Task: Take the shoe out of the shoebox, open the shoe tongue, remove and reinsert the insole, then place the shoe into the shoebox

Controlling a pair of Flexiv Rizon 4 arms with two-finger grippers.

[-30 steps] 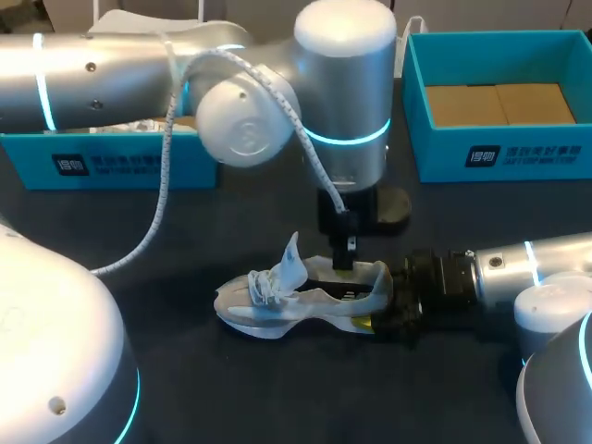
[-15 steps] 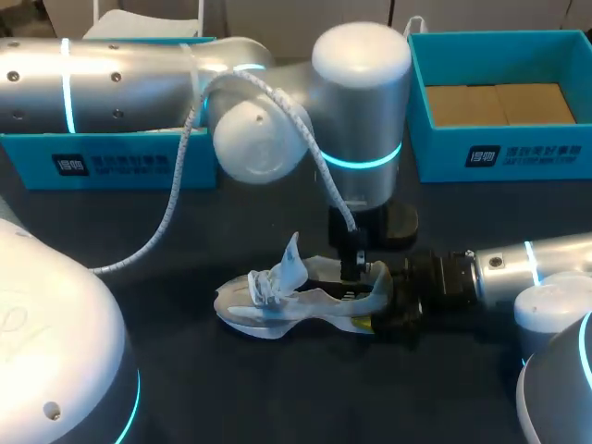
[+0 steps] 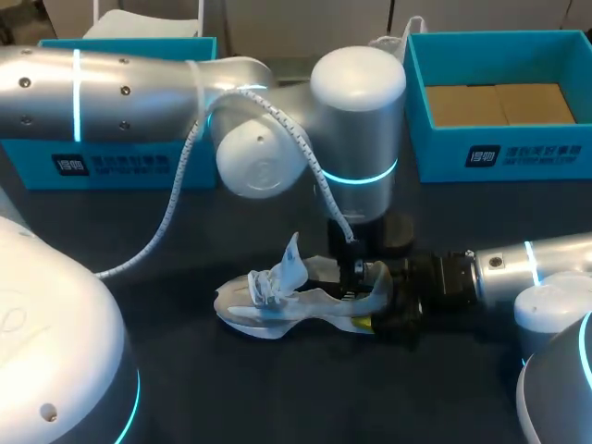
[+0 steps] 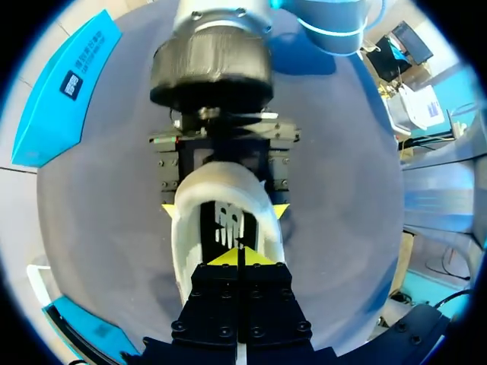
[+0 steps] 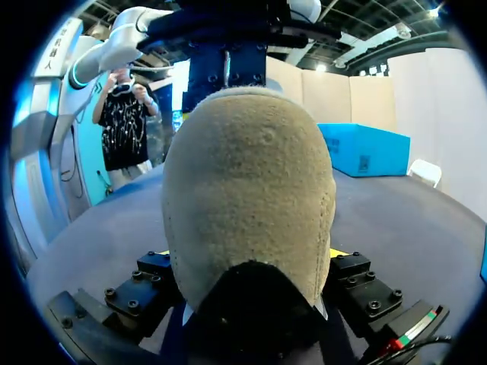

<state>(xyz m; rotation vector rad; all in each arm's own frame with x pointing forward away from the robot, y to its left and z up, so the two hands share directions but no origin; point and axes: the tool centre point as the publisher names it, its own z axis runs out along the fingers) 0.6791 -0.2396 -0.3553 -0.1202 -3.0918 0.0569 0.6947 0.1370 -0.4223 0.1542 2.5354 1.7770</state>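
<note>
A white shoe (image 3: 277, 301) lies on its sole on the dark table, tongue raised, toe pointing left. My right gripper (image 3: 375, 299) comes in from the right and is shut on the heel, one yellow tip on each side of it. In the right wrist view the tan heel (image 5: 247, 182) fills the space between the fingers. My left gripper (image 3: 350, 275) points straight down into the shoe's opening near the heel. Its yellow tips (image 4: 237, 260) are shut together with nothing seen between them, just above the insole (image 4: 227, 224).
A teal shoebox (image 3: 499, 153) with brown cardboard inside stands at the back right. A second teal box (image 3: 120, 166) stands at the back left, partly hidden by my left arm. A white cable hangs from the left arm over the table.
My left arm has shifted slightly to the right and lowered its shut gripper deeper into the shoe's heel opening. The shoe and my right gripper have stayed in place.
</note>
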